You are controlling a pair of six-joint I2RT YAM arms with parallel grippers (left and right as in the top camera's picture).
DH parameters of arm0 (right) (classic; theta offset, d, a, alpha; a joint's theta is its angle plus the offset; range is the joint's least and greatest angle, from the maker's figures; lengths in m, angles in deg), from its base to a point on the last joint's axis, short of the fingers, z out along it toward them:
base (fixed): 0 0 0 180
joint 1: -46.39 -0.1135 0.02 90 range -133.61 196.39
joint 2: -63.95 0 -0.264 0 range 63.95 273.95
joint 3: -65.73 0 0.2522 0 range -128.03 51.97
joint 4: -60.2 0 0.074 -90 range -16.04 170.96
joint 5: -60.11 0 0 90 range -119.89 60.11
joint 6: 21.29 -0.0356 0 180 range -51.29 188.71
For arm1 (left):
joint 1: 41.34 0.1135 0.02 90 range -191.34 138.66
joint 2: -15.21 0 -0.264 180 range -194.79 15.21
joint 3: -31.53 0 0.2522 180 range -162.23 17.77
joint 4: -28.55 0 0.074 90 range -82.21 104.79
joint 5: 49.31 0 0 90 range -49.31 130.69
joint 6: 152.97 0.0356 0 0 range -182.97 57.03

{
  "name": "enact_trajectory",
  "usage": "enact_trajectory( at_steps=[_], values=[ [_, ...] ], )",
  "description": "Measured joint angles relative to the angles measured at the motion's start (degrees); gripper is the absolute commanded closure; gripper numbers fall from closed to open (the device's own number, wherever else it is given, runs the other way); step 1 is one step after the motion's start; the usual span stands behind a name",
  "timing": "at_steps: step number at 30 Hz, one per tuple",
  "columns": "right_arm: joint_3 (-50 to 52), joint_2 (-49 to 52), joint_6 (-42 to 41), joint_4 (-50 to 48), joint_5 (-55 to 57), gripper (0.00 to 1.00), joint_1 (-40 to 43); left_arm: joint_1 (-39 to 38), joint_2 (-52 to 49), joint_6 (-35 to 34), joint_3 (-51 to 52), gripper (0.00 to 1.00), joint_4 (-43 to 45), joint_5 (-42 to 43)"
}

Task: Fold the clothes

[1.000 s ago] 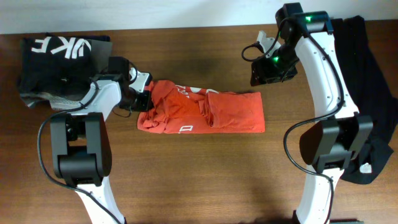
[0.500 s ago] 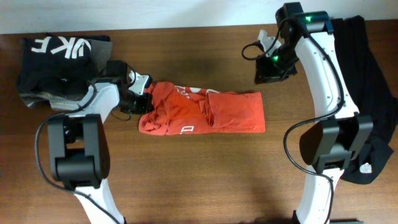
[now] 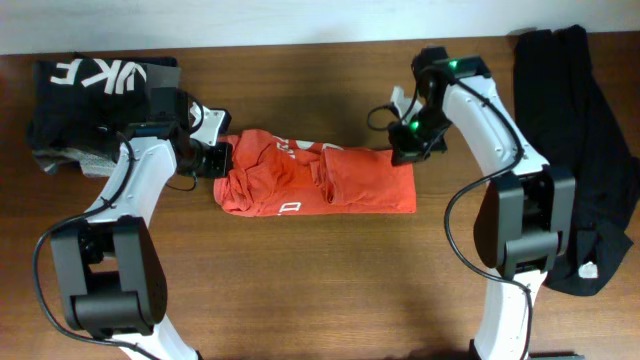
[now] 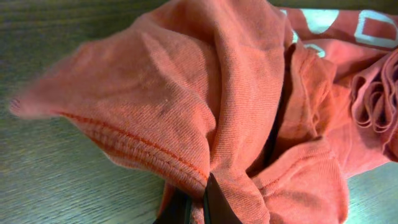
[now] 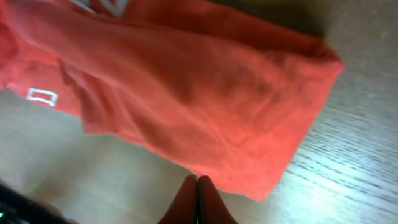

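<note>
Folding the orange-red T-shirt (image 3: 340,185) end over end looks like the step in hand. The shirt lies as a long strip in the middle of the table (image 3: 320,290), between your two arms. Your left gripper (image 3: 215,160) is pinched on a tented bunch of cloth at the shirt's left end. Your right gripper (image 3: 403,152) has its fingers together at the far right corner, but you cannot tell whether cloth sits between them, so check before lifting. Raise both ends evenly, stop the layers sliding apart, and steer clear of the long black garment (image 3: 580,120).
</note>
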Motion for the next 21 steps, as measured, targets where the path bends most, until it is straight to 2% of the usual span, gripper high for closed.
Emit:
enact_trajectory(
  at_steps=[9,16,21],
  values=[
    [7.13,0.0,-0.09,-6.73,-1.18,0.96,0.0,0.0,2.49,0.0,0.0,0.99,-0.31,-3.96],
    [7.85,0.0,-0.11,-9.64,-2.03,0.96,0.0,0.0,8.33,0.0,0.0,0.99,-0.42,-7.34],
    [7.87,0.0,-0.17,-10.32,-4.22,0.96,0.0,0.0,9.01,0.02,-0.13,0.99,-1.33,-8.0]
  ],
)
